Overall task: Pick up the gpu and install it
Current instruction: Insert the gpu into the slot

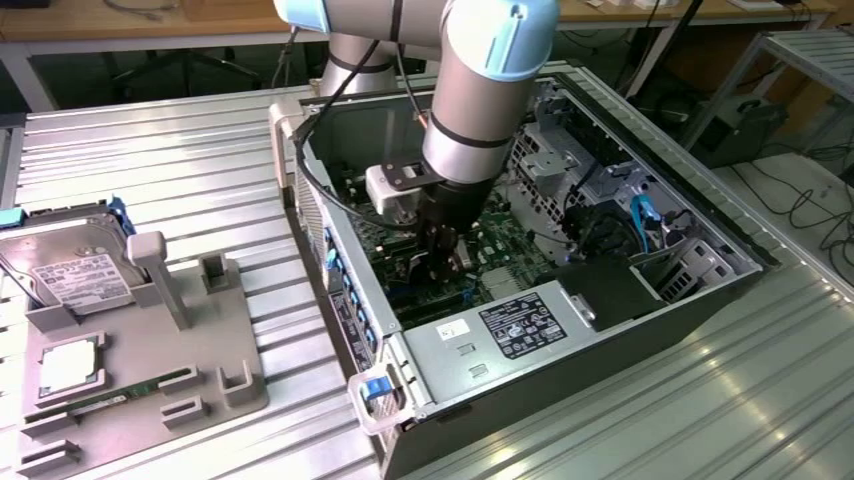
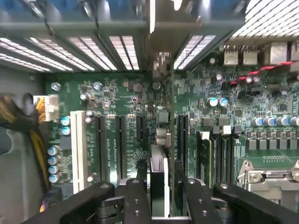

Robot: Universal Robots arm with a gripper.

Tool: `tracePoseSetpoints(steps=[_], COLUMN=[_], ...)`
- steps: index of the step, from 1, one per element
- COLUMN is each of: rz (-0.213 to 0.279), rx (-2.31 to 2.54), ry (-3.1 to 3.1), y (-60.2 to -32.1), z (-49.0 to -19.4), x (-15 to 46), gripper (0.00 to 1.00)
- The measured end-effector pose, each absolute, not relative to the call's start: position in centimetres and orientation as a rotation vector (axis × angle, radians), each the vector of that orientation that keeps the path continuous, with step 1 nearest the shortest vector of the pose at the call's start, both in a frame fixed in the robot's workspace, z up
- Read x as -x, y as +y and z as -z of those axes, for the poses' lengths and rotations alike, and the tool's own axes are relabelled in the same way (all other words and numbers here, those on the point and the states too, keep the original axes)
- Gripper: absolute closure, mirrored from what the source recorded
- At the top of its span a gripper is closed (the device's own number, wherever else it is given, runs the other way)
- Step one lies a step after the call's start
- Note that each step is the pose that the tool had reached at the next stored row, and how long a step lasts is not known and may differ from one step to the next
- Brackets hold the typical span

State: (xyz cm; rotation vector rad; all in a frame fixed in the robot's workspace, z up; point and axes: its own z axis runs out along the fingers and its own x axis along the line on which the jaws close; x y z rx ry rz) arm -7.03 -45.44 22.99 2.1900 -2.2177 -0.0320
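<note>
My gripper [image 2: 160,169] is deep inside the open computer case [image 1: 350,330], part open around the gpu [image 2: 159,184]. The gpu is a thin black card seen edge-on between the two black fingers [image 2: 137,196]. It stands upright over the green motherboard [image 2: 261,116], in line with the long black expansion slots [image 2: 120,140]. Its pale metal bracket strip [image 2: 157,63] reaches toward the case's rear slot openings. Whether the card's edge sits in a slot is hidden. In the exterior view the gripper [image 1: 441,268] hangs low over the board, under the silver arm [image 1: 470,110].
A grey fixture tray [image 1: 200,350] on the exterior view's left carries a silver hard drive [image 1: 67,265], a processor [image 1: 70,368] and a green memory stick [image 1: 127,392]. Inside the case are a labelled power supply [image 1: 514,330], drive cages and blue cables [image 1: 638,215]. Yellow wires [image 2: 35,140] lie beside the slots.
</note>
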Motion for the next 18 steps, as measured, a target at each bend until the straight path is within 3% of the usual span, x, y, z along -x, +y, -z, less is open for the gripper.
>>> tracePoseSetpoints(steps=[18], rz=[0.022], rx=[-2.192], ry=[-2.22], y=[-45.4], z=[-30.0], x=[7.0], gripper=[0.66])
